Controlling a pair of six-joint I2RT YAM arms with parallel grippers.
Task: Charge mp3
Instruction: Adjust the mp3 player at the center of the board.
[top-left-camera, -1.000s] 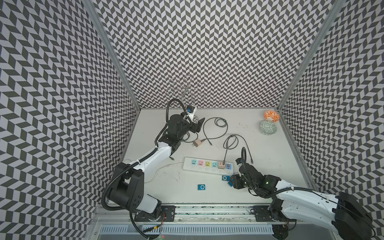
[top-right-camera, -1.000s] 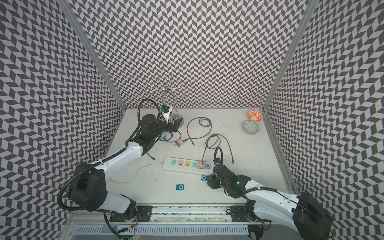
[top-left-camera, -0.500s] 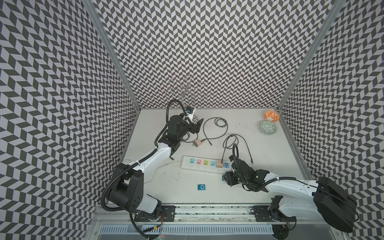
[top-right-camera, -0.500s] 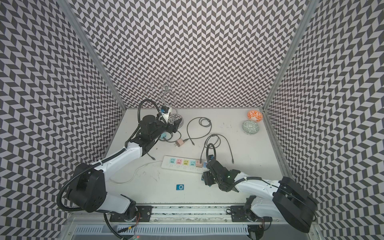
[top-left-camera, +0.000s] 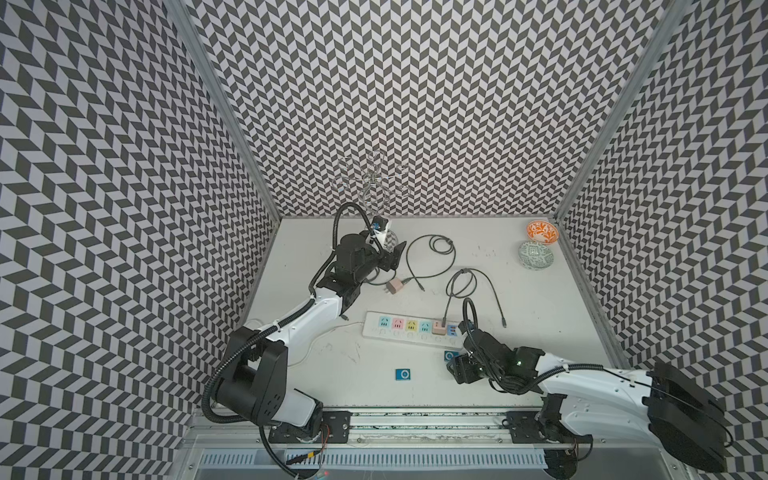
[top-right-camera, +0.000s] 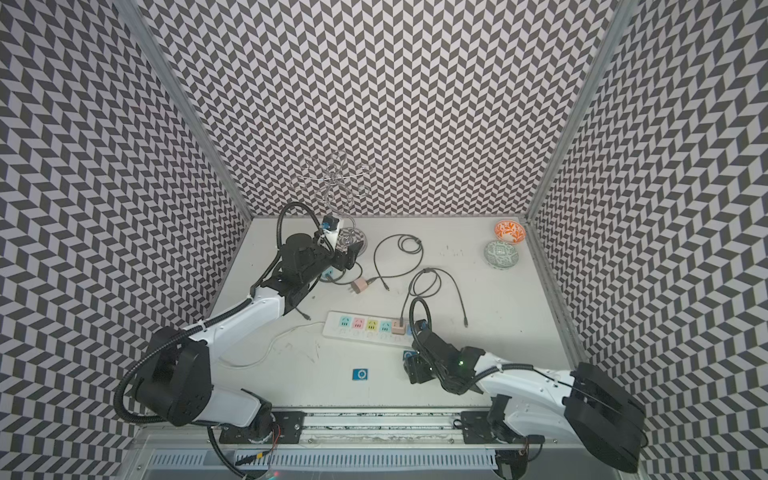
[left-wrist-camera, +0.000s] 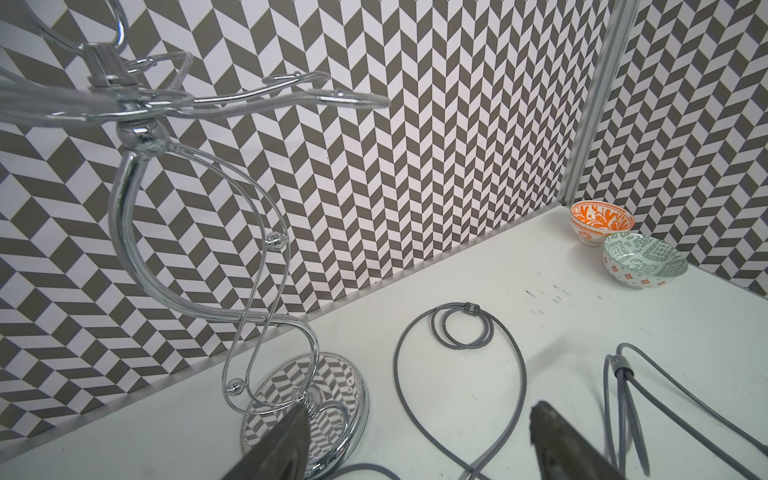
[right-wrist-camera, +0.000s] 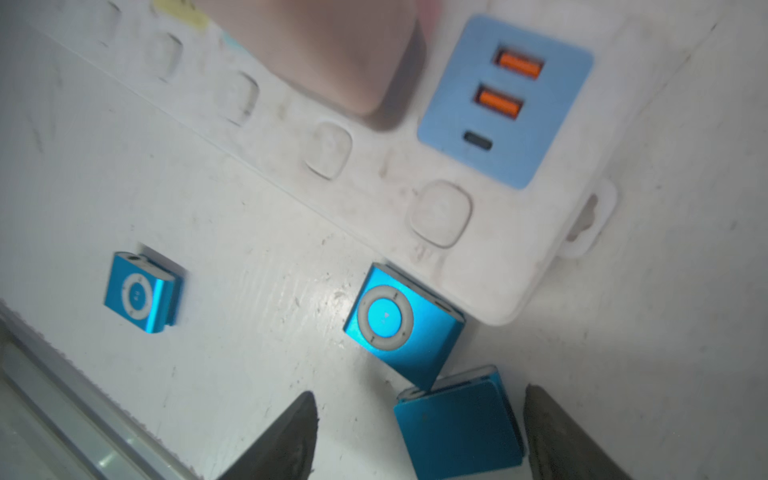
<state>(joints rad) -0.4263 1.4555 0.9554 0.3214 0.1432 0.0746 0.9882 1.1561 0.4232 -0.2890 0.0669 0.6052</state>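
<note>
Three blue mp3 players lie around my right gripper (right-wrist-camera: 419, 436). Nearest is the face-down mp3 player (right-wrist-camera: 457, 419), flat on the table (right-wrist-camera: 208, 232) between my fingers (right-wrist-camera: 282, 449). My jaws stand wide, one finger close beside its edge and the other well apart, so I hold nothing. Just ahead of my fingertips the face-up mp3 player (right-wrist-camera: 395, 324) shows its control ring, one corner near the first player and its far edge against the power strip (right-wrist-camera: 490, 274). Further ahead on that strip sit a blue USB panel (right-wrist-camera: 507, 99) with two orange ports and one small dark one, and next to it a plugged-in pink adapter (right-wrist-camera: 332, 54). In a top view a grey cable (top-left-camera: 462, 271) runs from the adapter away from me, its free plug lying on the table. Off to my left, well apart from this gripper, the third mp3 player (right-wrist-camera: 141, 293) lies face up.

My left gripper (left-wrist-camera: 419, 440) is far across the table, jaws wide with nothing gripped. A coiled grey cable (left-wrist-camera: 461, 328) lies on the table ahead of its fingers, and the mirrored base of a chrome stand (left-wrist-camera: 340, 386) stands just beside one finger. Farthest from it, in the corner, an orange bowl (left-wrist-camera: 602, 218) and a green bowl (left-wrist-camera: 644, 262) sit side by side.
</note>
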